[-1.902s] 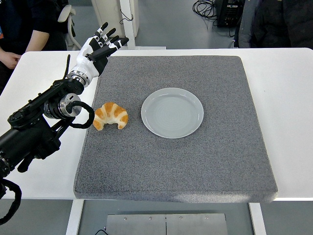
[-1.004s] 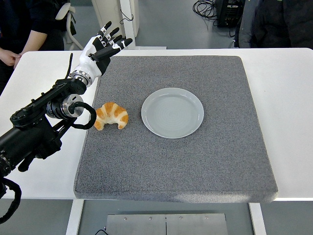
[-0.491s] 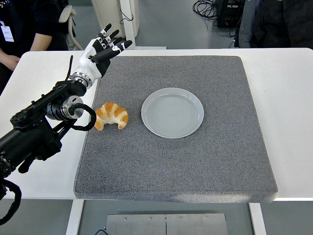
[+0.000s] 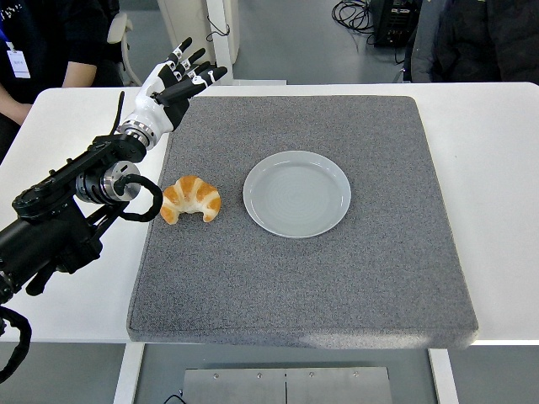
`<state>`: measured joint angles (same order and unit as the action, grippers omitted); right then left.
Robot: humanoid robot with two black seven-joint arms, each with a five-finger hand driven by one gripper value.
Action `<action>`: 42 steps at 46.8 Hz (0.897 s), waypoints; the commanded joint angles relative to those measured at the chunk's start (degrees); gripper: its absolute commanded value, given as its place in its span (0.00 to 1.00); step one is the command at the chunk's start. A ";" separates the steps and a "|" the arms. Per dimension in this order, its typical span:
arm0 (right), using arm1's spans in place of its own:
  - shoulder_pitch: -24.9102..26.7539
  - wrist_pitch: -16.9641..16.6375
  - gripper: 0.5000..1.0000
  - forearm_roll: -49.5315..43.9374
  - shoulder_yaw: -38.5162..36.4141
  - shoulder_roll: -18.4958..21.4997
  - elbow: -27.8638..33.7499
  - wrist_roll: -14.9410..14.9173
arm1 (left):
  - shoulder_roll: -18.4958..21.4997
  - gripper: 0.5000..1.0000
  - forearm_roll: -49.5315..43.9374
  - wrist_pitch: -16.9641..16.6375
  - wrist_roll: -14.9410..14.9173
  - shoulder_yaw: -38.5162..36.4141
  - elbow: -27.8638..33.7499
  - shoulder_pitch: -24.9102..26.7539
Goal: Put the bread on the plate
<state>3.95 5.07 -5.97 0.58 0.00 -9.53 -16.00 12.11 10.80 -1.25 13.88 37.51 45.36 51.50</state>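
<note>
Croissant [image 4: 191,199] lies on the grey mat [image 4: 337,269], at 9 o'clock of the empty plate [image 4: 296,194]. Left hand [image 4: 168,88] raised, fingers spread wide, holding nothing.

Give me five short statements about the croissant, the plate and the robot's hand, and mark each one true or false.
1. The croissant lies on the plate. False: it lies on the grey mat, left of the plate.
2. The plate is empty. True.
3. The left hand grips the croissant. False: its fingers are spread and hold nothing, beyond the croissant.
4. The right arm reaches over the mat. False: it is not in view.
5. The mat lies on a white table. True.
</note>
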 commanded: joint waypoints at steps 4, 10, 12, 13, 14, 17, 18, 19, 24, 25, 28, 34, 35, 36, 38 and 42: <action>0.18 -0.06 1.00 0.00 0.12 0.00 0.13 0.00 | 3.53 0.94 -0.34 -0.50 -1.93 -0.07 5.43 -0.17; 0.18 -0.06 1.00 0.00 0.12 0.00 0.13 0.00 | 7.31 0.94 -0.43 -0.77 -4.91 -0.16 10.62 0.00; 0.18 -0.06 1.00 0.00 0.12 0.00 0.04 0.00 | 8.54 0.94 -0.52 -0.77 -6.05 -0.24 12.29 0.09; 0.18 -0.06 1.00 0.00 0.12 0.00 0.04 0.00 | 9.15 0.94 -0.52 -0.85 -6.76 -0.24 13.08 0.18; 0.18 -0.06 1.00 0.00 0.12 0.00 0.13 0.00 | 9.85 0.94 -0.52 -0.86 -7.37 -0.33 13.87 0.27; 0.18 -0.06 1.00 0.00 0.12 0.00 0.04 0.00 | 11.88 0.94 -0.43 -1.29 -9.22 -0.86 16.15 0.53; 0.18 -0.06 1.00 0.00 0.12 0.00 0.04 0.00 | 12.58 0.94 -0.43 -1.56 -9.83 -1.21 16.77 0.62; 0.18 -0.06 1.00 0.00 0.12 0.00 0.04 0.00 | 13.28 0.94 -0.43 -1.73 -10.36 -1.47 17.47 0.88; 0.18 -0.06 1.00 0.00 0.12 0.00 0.04 0.00 | 16.89 0.93 -0.43 -1.91 -11.95 -4.72 20.64 3.51; 0.18 -0.06 1.00 0.00 0.12 0.00 0.04 0.00 | 17.68 0.93 -0.43 -2.00 -12.04 -5.68 21.08 4.04; 0.18 -0.06 1.00 0.00 0.12 0.00 0.04 0.00 | 20.22 0.93 0.18 -2.00 -12.13 -9.28 22.66 6.50; 0.09 -0.06 1.00 0.00 0.12 0.00 0.04 0.00 | 24.71 0.94 0.98 -1.91 -11.77 -17.37 25.30 13.09; 0.18 -0.06 1.00 0.00 0.12 0.00 0.04 0.00 | 25.32 0.94 1.33 -1.91 -11.77 -18.78 25.65 14.14; 0.09 -0.06 1.00 0.00 0.12 0.00 0.04 0.00 | 25.85 0.94 1.68 -1.82 -11.77 -20.09 26.00 15.20; 0.09 -0.06 1.00 0.00 0.04 0.00 0.04 0.00 | 26.82 0.93 2.47 -1.65 -12.04 -22.64 26.88 17.31; 0.09 -0.06 1.00 0.00 0.04 0.00 0.04 0.00 | 28.58 0.94 3.00 -1.30 -12.21 -27.30 28.55 20.56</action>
<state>4.05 5.01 -5.97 0.69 0.00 -9.49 -15.99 39.51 13.51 -2.79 1.82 13.48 72.66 69.83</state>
